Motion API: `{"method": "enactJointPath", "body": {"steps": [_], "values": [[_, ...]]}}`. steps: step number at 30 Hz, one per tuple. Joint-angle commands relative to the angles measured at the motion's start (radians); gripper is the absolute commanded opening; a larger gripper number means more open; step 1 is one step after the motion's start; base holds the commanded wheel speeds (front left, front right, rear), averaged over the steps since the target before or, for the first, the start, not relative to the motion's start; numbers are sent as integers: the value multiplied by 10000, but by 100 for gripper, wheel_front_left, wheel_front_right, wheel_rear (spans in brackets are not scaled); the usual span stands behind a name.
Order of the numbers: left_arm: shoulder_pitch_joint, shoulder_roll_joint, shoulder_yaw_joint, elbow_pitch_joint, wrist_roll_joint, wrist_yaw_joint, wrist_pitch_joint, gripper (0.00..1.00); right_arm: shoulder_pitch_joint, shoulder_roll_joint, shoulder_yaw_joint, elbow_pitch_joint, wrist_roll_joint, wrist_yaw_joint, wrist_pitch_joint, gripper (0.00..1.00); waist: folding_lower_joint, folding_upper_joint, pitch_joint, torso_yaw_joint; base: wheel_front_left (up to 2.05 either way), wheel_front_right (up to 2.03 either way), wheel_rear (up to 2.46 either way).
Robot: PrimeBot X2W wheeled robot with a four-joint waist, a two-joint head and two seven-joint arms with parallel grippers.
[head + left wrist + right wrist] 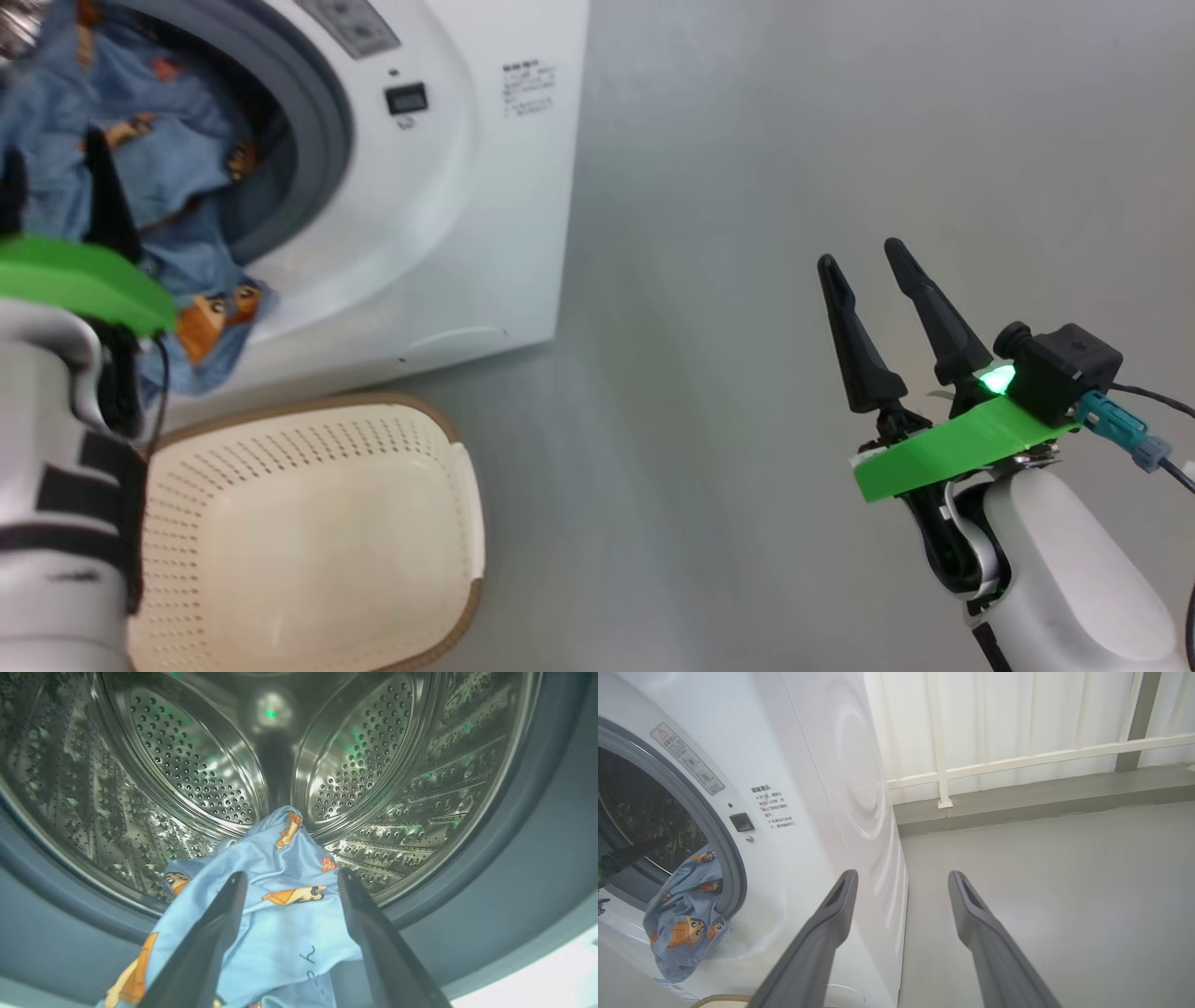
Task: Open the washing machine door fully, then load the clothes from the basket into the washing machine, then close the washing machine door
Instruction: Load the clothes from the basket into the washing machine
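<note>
Loading step: the clothes [177,187] drape over the lower rim of the washing machine [467,187] mouth.
Left gripper [293,875] and right gripper [861,257] both gape, holding nothing; the overhang likely needs pushing inside.

The washing machine [448,215] runs off the top and left edges of the head view, which cuts away part of its round opening. At the far left, one finger of the left gripper [51,159] is sliced by the frame edge. A pale forearm [37,392] at the lower left covers the left side of the basket [308,404], which the bottom edge also cuts. The printed note [527,89] on the machine's front is too small to read. In the left wrist view the clothes [280,924] run off the bottom edge, partly behind the two fingers.
</note>
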Motion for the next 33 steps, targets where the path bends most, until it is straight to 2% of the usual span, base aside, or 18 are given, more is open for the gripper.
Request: {"method": "enactJointPath", "body": {"steps": [1,18,24,33], "values": [[321,368,196,-402,-17,-49,-64,100,320,-118,180,-157,128,56,-80,100,0,0,-763,529,0,0,0],[4502,-723,450,-3932,592,-66,-64,100,1177,-446,-73,57,390,56,-80,100,0,0,-2518,1336,0,0,0],[6338,-924,597,-5659,847,201,-64,100,1458,-556,-22,52,401,56,-80,100,0,0,-2880,1392,0,0,0],[7999,-1241,437,-7346,866,411,20,100,1939,-713,-144,90,375,56,-80,100,0,0,-3190,1628,0,0,0]]}}
